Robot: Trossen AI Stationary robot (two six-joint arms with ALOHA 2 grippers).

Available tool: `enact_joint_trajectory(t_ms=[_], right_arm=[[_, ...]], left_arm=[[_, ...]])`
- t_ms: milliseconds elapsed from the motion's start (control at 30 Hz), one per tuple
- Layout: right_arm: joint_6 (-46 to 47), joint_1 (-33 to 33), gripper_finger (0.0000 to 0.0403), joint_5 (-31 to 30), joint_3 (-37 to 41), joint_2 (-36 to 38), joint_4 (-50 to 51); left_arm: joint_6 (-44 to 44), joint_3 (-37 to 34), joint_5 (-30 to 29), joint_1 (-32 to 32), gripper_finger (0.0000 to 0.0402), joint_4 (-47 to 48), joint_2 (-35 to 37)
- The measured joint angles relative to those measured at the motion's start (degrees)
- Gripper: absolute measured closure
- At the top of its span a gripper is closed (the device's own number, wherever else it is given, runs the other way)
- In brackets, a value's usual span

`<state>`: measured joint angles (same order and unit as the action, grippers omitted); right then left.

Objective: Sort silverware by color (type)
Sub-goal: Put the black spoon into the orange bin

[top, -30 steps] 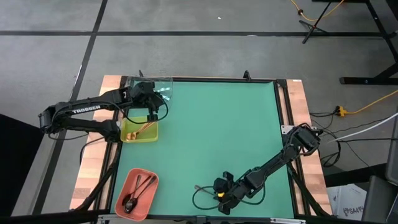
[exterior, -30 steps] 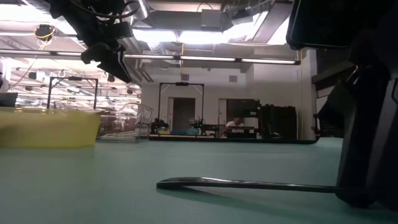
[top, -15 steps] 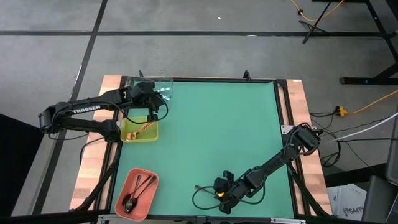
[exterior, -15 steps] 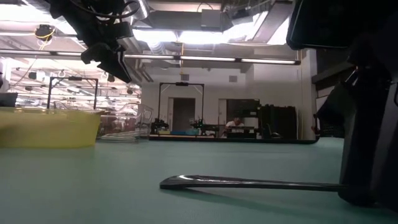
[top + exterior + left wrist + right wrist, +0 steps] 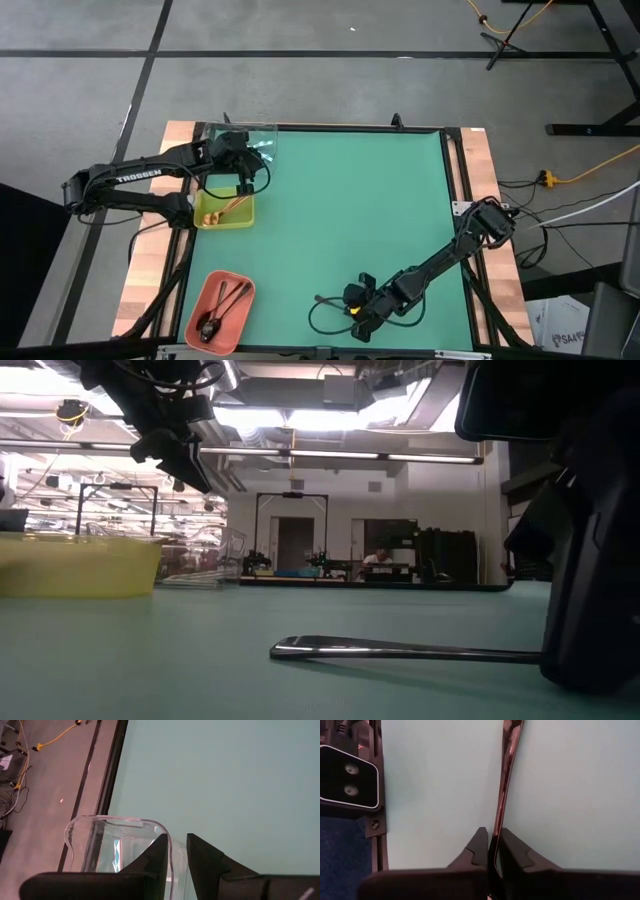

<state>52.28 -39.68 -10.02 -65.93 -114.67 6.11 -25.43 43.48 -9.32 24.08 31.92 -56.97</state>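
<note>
A dark shiny spoon [image 5: 400, 653] lies on the green mat near the table's front edge, and my right gripper [image 5: 495, 842] is shut on one end of it. It also shows as a thin dark line [image 5: 326, 300] in the high view. My left gripper [image 5: 177, 851] hangs still at the far left above the clear tray [image 5: 100, 842], its fingers a narrow gap apart with nothing between them. Copper spoons [image 5: 228, 208] lie in the yellow-green tray [image 5: 245, 222], and dark spoons [image 5: 222, 305] lie in the salmon tray [image 5: 245, 290]. My right gripper pinches the spoon's thin shaft [image 5: 498, 827] between its two fingers, at the end nearest the gripper. The fingers slant down from the table's right side and lie along the spoon. The spoon sits almost level, and its free end [image 5: 285, 651] rests on the mat.
The three trays stand in a row along the table's left edge. The yellow-green tray [image 5: 75, 565] also shows in the low view. The green mat [image 5: 360, 200] is bare across its middle and right. A black frame with a camera [image 5: 350, 780] runs along the near edge.
The spoon has slid a little along the mat toward my right gripper. Its free end now lies closer to the fingers than a second ago. The left arm has kept still.
</note>
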Motion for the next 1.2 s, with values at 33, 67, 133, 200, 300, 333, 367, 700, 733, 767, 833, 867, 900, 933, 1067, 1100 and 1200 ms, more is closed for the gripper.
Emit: enact_joint_trajectory(t_ms=[33,67,133,200,300,333,367,700,733,767,833,867,900,933,1067,1100,1200], right_arm=[[0.0,0.0,0.0391,0.0,0.0,0.0,0.0],[0.0,0.0,0.0393,0.0,0.0,0.0,0.0],[0.0,0.0,0.0395,0.0,0.0,0.0,0.0],[0.0,0.0,0.0395,-0.1,0.0,0.0,-0.1],[0.0,0.0,0.0396,-0.7,0.0,0.0,-0.1],[0.0,0.0,0.0397,-0.8,0.0,0.0,-0.1],[0.0,0.0,0.0397,-0.8,0.1,0.0,-0.2],[-0.2,0.4,0.0398,-0.7,0.3,0.6,-2.1],[-0.3,0.5,0.0398,-0.7,0.3,0.9,-2.2],[-0.3,0.8,0.0399,-0.8,0.3,1.1,-2.1],[-0.5,1.0,0.0400,-0.9,0.3,1.7,-2.3],[-0.7,1.1,0.0400,-0.9,0.3,1.9,-2.5],[-0.8,1.2,0.0400,-1.0,0.3,2.1,-2.6],[-1.3,1.3,0.0401,-1.0,0.3,2.1,-2.6],[-1.9,2.0,0.0402,-1.0,0.3,2.2,-2.8],[-2.0,2.1,0.0402,-0.9,0.3,2.2,-2.8],[-3.3,2.8,0.0402,0.1,0.3,2.2,-2.9]], left_arm=[[0.0,0.0,0.0,0.0,0.0337,0.0,0.0],[0.0,0.0,0.0,0.0,0.0337,0.0,0.0],[0.0,0.0,0.0,0.0,0.0337,0.0,0.0],[0.0,0.0,0.0,0.0,0.0337,0.0,0.0],[0.0,0.0,0.0,0.0,0.0337,0.0,0.0],[0.0,0.0,0.0,0.0,0.0337,0.0,0.0],[0.0,0.0,0.0,0.0,0.0337,0.0,0.0],[0.1,0.0,0.0,0.0,0.0337,0.0,0.0],[0.4,0.0,0.0,0.0,0.0337,0.0,0.0],[1.0,0.0,0.0,0.0,0.0337,0.0,0.0],[1.4,0.0,0.0,0.0,0.0337,0.0,0.0],[1.4,0.0,0.0,0.0,0.0337,0.0,0.0],[1.4,0.0,0.0,0.0,0.0337,0.0,0.0],[1.4,0.0,0.0,0.0,0.0337,0.0,0.0],[1.4,0.0,0.0,0.0,0.0337,0.0,0.0],[1.4,0.0,0.0,0.0,0.0337,0.0,0.0],[1.5,0.0,0.0,0.0,0.0337,0.0,0.0]])
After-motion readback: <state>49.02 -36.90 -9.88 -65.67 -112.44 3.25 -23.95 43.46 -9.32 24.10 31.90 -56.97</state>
